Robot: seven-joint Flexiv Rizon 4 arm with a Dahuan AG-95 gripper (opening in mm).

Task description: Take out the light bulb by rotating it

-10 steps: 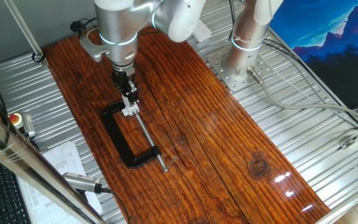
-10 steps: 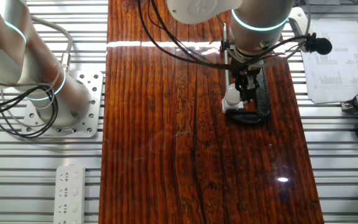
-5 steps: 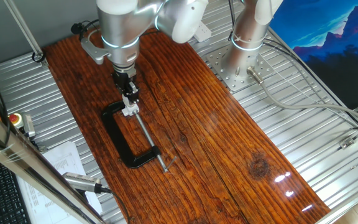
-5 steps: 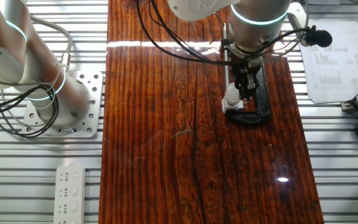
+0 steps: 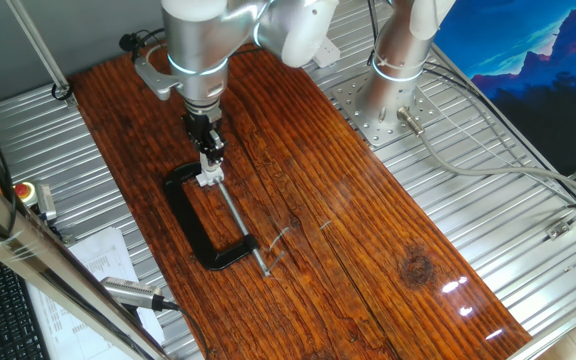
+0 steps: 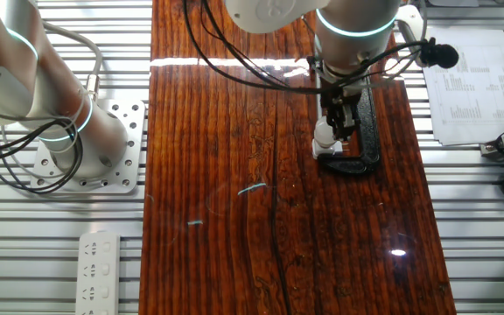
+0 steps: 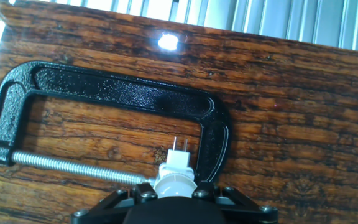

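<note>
The gripper [image 7: 174,198] was clenched on the light bulb [image 7: 173,186], which sat between its fingers atop a white socket [image 7: 176,164] held in the black clamp [image 7: 120,93] directly beneath, on the wooden table [image 7: 303,99].

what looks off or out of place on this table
Nothing looks spilled or broken. The one unusual sight is a black C-clamp lying flat on the wooden table, pinching the small white socket below the end effector.

one fixed view: high, oblique, far | other fixed view: overhead, far | hand view: close, downward | shared: black cast-iron C-clamp [image 5: 204,222] [image 6: 357,144] [image 7: 114,96] beneath hand
</note>
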